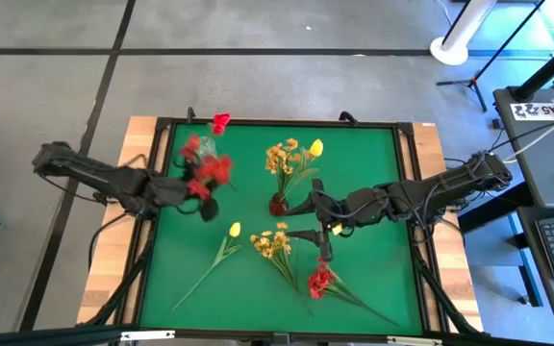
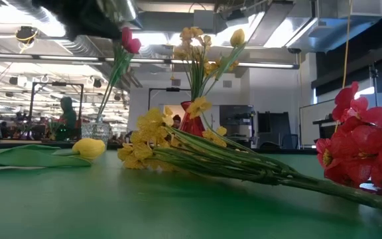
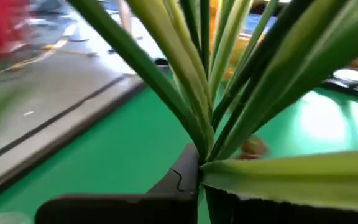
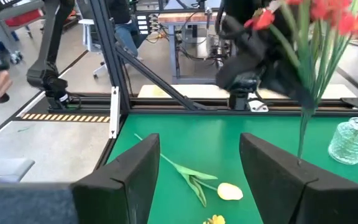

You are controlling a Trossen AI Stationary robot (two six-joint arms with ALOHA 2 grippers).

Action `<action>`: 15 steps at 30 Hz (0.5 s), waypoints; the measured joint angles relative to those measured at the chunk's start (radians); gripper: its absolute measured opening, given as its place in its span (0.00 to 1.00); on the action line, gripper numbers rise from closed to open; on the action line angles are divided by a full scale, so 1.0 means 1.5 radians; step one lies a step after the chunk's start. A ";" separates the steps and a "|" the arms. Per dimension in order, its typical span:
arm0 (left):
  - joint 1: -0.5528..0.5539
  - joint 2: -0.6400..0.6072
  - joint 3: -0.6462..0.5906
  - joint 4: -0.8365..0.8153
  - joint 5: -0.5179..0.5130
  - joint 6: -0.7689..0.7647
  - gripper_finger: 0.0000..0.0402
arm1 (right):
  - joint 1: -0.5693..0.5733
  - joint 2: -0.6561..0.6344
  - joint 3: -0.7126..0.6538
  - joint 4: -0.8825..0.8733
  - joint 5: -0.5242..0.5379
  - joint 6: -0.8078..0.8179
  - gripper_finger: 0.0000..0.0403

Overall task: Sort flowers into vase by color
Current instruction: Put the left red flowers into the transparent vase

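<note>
the left gripper is clamped on a red flower spray beside the glass vase, apparently to drop it in, while the right gripper waits open and empty mid-table.

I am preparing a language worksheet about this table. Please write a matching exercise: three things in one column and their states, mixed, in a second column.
Things
1. bushy red artificial flower spray by the clear glass vase
2. small red vase
3. right gripper

States
A. jaws open, holding nothing
B. clamped in the jaws of the left gripper
C. standing upright with yellow flowers in it

Pairs: 1-B, 2-C, 3-A
</note>
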 joint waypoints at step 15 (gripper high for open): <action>0.116 -0.179 0.001 -0.178 -0.233 -0.033 0.01 | -0.001 0.000 0.000 0.000 0.012 0.001 0.55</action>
